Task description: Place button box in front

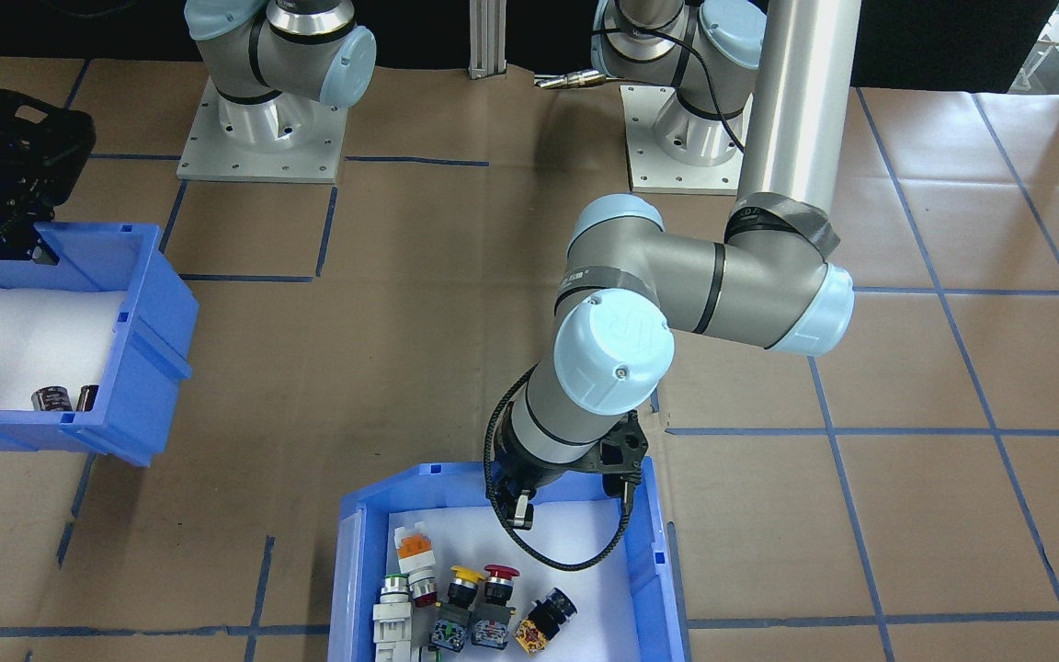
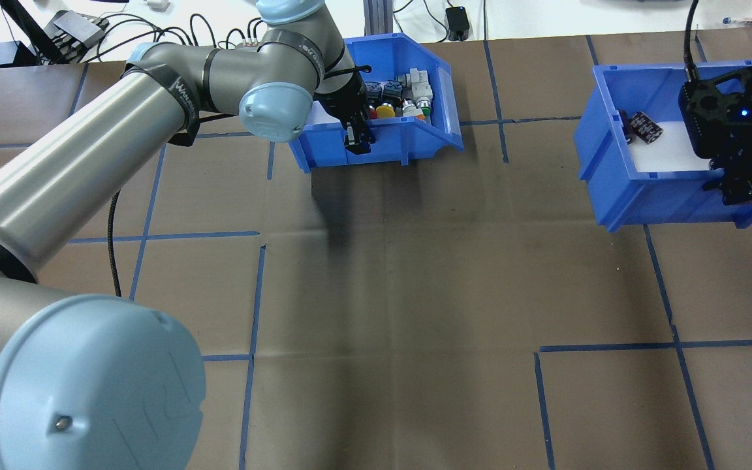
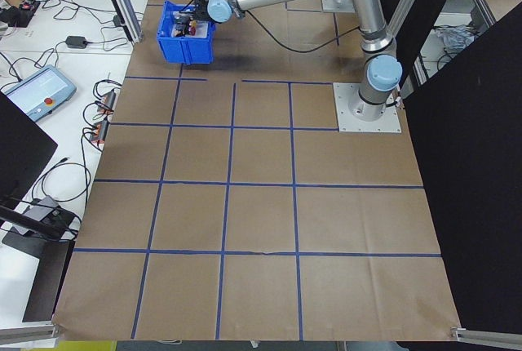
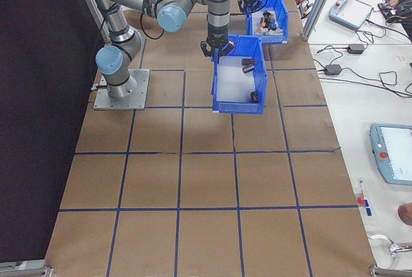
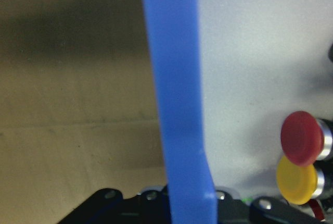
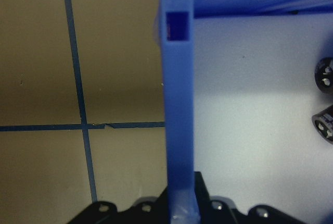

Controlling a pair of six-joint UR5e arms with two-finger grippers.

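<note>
We see the left gripper [image 2: 358, 138] with jaws clamped on the back wall of the button box [image 2: 415, 140]; the right gripper [image 2: 749, 189] jaws clamp the capacitor bin [image 2: 617, 189] wall.

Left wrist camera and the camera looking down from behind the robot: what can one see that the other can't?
Only the left wrist view shows, close up, the button box's blue wall running between the gripper's fingers, with cardboard on one side and white foam on the other. Only the overhead view shows a wide part of the table, the left gripper at the box's near wall, the right gripper, and the second blue bin with dark capacitors. Both show the red button and yellow button.
</note>
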